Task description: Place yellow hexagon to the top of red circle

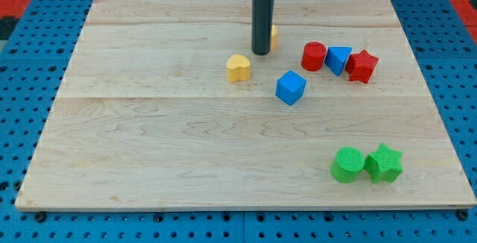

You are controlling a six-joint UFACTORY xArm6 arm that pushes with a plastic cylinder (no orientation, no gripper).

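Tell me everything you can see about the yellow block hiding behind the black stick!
Only a sliver of the yellow hexagon shows, peeking out on the view's right of my rod. It looks like smooth yellow plastic, resting on the wooden board near the view's top. Its shape cannot be made out from here. My tip stands right in front of it, seemingly touching. The red circle sits apart, further to the view's right.

On the tabletop (149,161), my tip (261,52) touches the yellow hexagon (273,37), which lies at its 1 o'clock. The yellow heart (238,68) sits at the tip's 8 o'clock and the blue cube (291,87) at its 5. At 3 o'clock, the red circle (314,56), blue triangle (339,59) and red star (362,65) run in a touching row. Far off at 5, the green cylinder (346,163) touches the green star (384,162), which is at its 3 o'clock.
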